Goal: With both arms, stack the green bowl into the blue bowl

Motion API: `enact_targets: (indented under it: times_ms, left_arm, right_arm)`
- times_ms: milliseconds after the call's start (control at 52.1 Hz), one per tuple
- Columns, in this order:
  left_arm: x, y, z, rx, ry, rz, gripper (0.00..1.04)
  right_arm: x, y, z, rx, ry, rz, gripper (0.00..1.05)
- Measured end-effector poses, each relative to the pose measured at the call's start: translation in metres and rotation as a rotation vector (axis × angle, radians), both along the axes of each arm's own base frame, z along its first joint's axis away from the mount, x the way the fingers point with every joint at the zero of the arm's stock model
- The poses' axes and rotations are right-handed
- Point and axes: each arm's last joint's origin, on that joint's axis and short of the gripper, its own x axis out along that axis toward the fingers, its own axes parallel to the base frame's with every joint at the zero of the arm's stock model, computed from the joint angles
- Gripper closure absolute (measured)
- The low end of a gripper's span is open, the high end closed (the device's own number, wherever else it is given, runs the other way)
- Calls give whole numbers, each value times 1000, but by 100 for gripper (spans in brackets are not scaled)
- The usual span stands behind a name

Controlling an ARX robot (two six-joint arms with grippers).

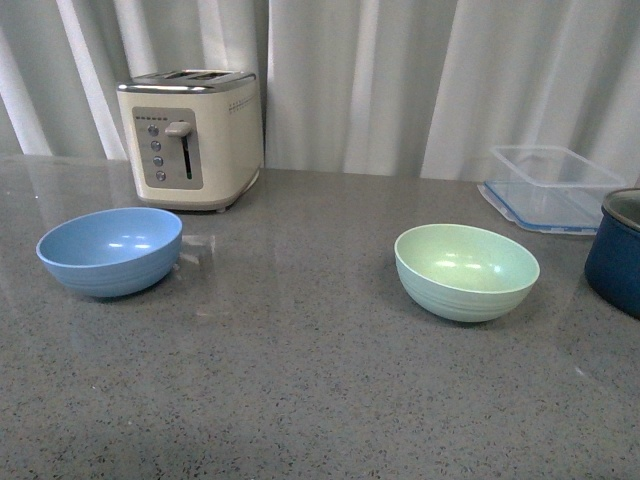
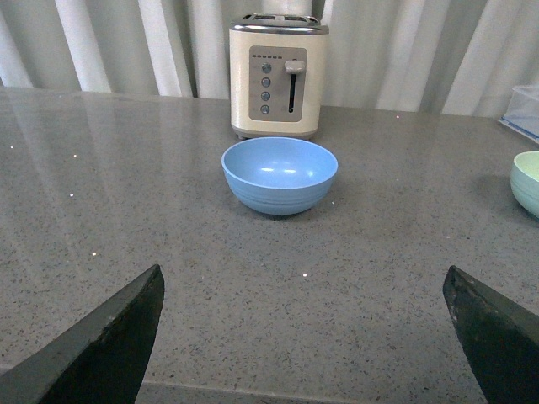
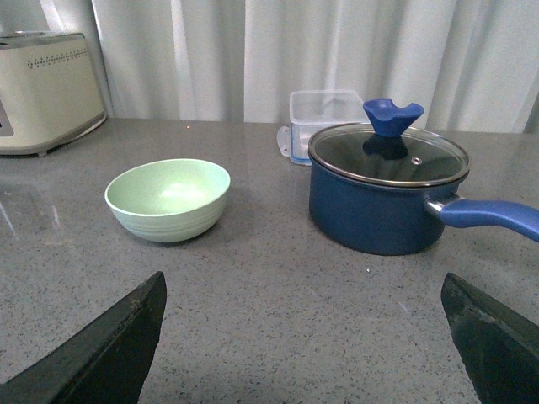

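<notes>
The blue bowl stands upright and empty on the grey counter at the left, in front of the toaster. It also shows in the left wrist view. The green bowl stands upright and empty at the right, well apart from the blue one. It also shows in the right wrist view. Neither arm shows in the front view. My left gripper is open and empty, short of the blue bowl. My right gripper is open and empty, short of the green bowl and to one side of it.
A cream toaster stands behind the blue bowl. A clear lidded container and a dark blue pot with a glass lid and a long handle stand to the right of the green bowl. White curtains hang behind the counter.
</notes>
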Motion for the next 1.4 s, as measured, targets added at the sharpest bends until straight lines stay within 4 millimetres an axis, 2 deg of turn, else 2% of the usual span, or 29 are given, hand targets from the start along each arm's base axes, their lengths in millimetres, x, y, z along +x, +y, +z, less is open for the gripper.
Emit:
enact_targets:
  times_ms: [1017, 1132, 1266, 1400]
  left_arm:
    - [0, 0, 0, 0, 0, 0, 7]
    - [4, 1, 0, 52, 36, 207, 7]
    - [16, 4, 18, 58, 80, 217, 7]
    - [44, 17, 64, -10, 119, 243, 7]
  right_arm:
    - [0, 0, 0, 0, 0, 0, 10]
    - [0, 0, 0, 0, 0, -1, 10]
    - [0, 0, 0, 0, 0, 1, 10]
    - [0, 0, 0, 0, 0, 0, 10]
